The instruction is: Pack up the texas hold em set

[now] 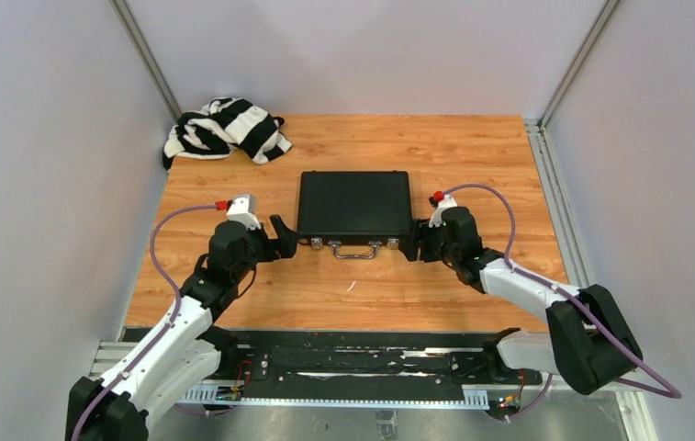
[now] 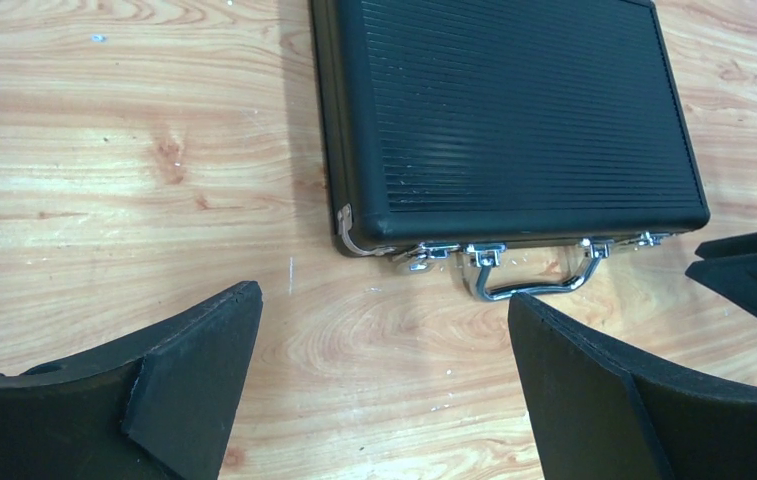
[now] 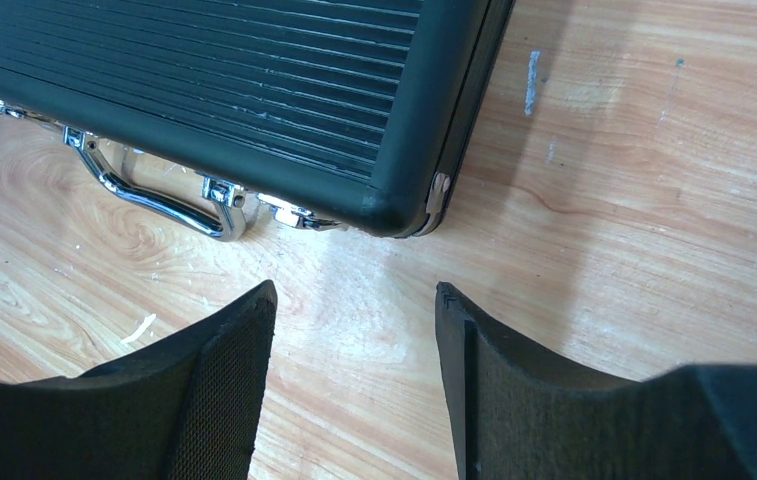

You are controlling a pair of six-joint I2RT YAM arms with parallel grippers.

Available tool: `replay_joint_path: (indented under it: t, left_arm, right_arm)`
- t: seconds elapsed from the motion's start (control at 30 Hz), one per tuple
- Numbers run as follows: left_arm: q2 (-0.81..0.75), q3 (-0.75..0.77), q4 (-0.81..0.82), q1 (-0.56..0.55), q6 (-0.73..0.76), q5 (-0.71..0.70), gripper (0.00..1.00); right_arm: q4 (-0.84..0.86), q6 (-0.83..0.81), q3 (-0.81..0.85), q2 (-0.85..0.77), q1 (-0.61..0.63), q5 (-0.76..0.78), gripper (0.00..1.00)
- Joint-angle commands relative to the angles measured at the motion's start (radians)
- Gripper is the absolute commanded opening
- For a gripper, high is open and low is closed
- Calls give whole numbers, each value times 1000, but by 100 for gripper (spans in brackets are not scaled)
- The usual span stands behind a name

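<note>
The small black briefcase [image 1: 354, 203] lies flat and closed in the middle of the table, its silver handle [image 1: 355, 250] and latches facing the arms. It also shows in the left wrist view [image 2: 514, 110] and in the right wrist view [image 3: 224, 70]. My left gripper [image 1: 285, 237] is open and empty, just off the case's near left corner. My right gripper [image 1: 409, 243] is open and empty, just off the near right corner. In the wrist views each gripper [image 2: 384, 300] [image 3: 354, 290] hovers over bare wood. Chips, cards, dice and dealer buttons are out of view.
A black-and-white striped cloth [image 1: 226, 128] lies crumpled at the far left corner of the wooden table [image 1: 472, 156]. Grey walls stand close on the left, right and back. A metal rail runs along the near edge.
</note>
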Motion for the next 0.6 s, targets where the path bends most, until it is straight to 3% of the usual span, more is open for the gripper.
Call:
replay_joint_path:
  t: [0.0, 0.57]
  left_arm:
    - [-20, -15, 19, -3, 26, -26, 98]
    - [-18, -21, 21, -3, 51, -17, 98]
  right_arm:
    - [-2, -15, 19, 0, 11, 28, 59]
    - [-6, -21, 18, 17, 11, 18, 55]
